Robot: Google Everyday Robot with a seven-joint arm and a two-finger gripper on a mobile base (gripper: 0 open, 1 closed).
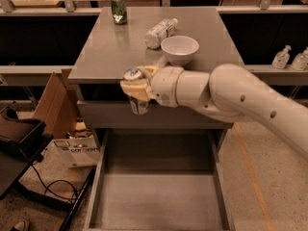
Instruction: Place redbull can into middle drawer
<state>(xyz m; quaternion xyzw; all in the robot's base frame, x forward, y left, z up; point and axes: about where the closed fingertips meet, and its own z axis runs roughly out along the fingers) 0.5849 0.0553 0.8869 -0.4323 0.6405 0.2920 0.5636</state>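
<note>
Counts: 1 slim silver-blue redbull can [139,106], clamped in 1 cream two-finger gripper [136,88] above 1 open grey metal middle drawer [159,201]; 1 short green can [118,7]; 1 clear plastic bottle [160,32]; 1 round white bowl [179,48]; 2 pale pump bottles [281,57].

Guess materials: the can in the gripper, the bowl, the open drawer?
The redbull can, clamped in the gripper at the cabinet front edge: likely aluminium, shiny top, printed sides. The bowl: white, smooth, slight gloss; ceramic or plastic, cannot tell. The middle drawer: grey sheet metal by its look, matte, thin low walls.
</note>
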